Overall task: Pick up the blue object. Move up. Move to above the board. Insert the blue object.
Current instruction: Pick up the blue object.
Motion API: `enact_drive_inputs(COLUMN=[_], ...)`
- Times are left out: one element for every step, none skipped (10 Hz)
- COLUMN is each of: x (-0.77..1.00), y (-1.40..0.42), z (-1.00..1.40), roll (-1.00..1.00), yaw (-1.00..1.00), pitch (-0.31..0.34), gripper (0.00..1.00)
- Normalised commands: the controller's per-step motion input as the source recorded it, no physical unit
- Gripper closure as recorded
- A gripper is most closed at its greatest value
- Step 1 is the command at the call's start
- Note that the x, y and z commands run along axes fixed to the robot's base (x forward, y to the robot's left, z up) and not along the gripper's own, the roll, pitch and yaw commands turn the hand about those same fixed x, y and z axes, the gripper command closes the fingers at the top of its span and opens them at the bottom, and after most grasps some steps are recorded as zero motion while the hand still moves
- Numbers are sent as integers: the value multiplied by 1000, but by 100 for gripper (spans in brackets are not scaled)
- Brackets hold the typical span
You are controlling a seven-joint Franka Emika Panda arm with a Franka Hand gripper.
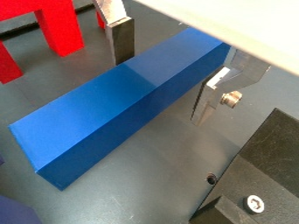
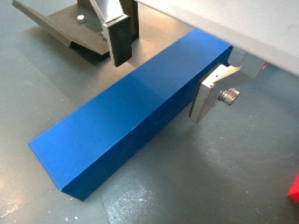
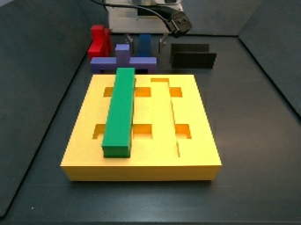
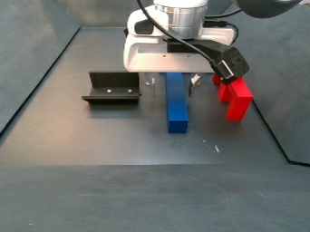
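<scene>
The blue object (image 1: 105,118) is a long dark blue bar lying flat on the grey floor; it also shows in the other wrist view (image 2: 117,122) and in both side views (image 3: 143,46) (image 4: 179,107). My gripper (image 1: 162,87) (image 2: 160,87) is lowered over the middle of the bar, jaws open, one finger on each long side. One finger (image 1: 121,42) stands clear of the bar with a gap; the other finger (image 1: 205,101) is close against its side. The yellow board (image 3: 188,149) lies nearer the camera in a side view, a green bar (image 3: 120,110) lying in one groove.
A purple cross-shaped block (image 3: 118,61) lies between the board and the gripper. A red piece (image 4: 234,98) (image 1: 52,31) stands beside the blue bar. The dark fixture (image 4: 111,89) (image 2: 70,31) (image 3: 192,55) sits on its other side.
</scene>
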Motion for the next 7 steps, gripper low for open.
enact_drive_inputs(x=[0,0,0,0,0,0,0], y=[0,0,0,0,0,0,0], z=[0,0,0,0,0,0,0], roll=[0,0,0,0,0,0,0], yaw=[0,0,0,0,0,0,0], pitch=[0,0,0,0,0,0,0], gripper=[100,100,100,100,100,100,100])
